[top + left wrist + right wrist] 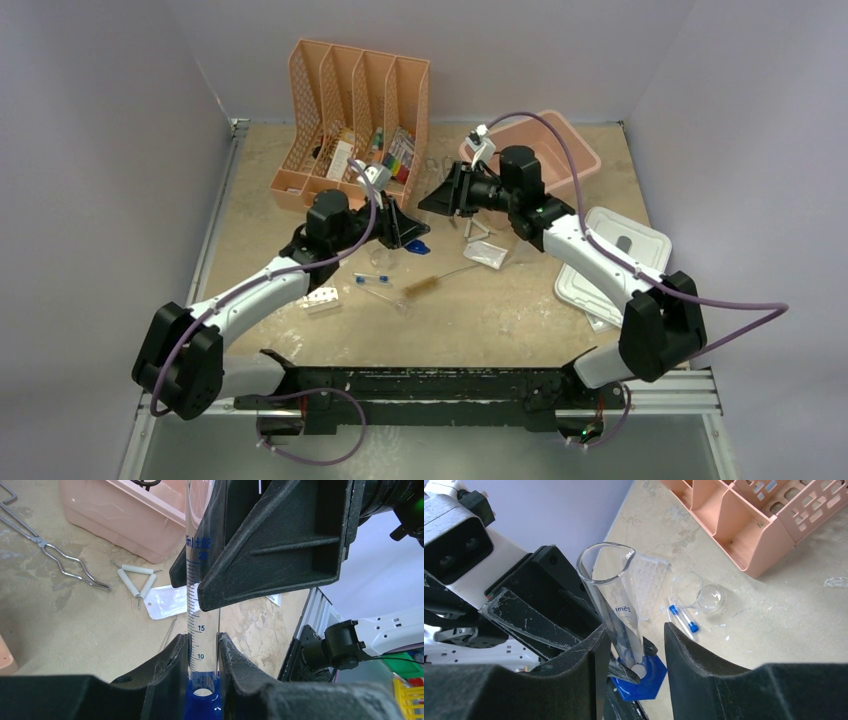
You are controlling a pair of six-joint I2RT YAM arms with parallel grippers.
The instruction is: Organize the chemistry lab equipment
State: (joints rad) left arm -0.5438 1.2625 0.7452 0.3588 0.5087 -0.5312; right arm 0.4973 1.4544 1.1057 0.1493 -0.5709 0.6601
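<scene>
My left gripper (202, 650) is shut on the lower part of a clear 25 ml graduated cylinder (200, 595) with a blue hexagonal base (641, 677), and holds it above the table. My right gripper (634, 640) is open with its jaws on either side of the cylinder (611, 595), which leans towards the left jaw. From the top view the two grippers meet at mid table, left (405, 228) and right (447, 195). Metal tongs (60, 555) and a wire triangle (137, 580) lie on the table. Blue-capped tubes (681, 617), a clear funnel (699, 592) and a white tube rack (649, 577) lie below.
The peach file organizer (350, 120) stands at the back left. The pink tub (560, 145) is at the back right and its white lid (615, 265) lies on the right. A bristle brush (430, 285) and a white packet (487, 255) lie mid table.
</scene>
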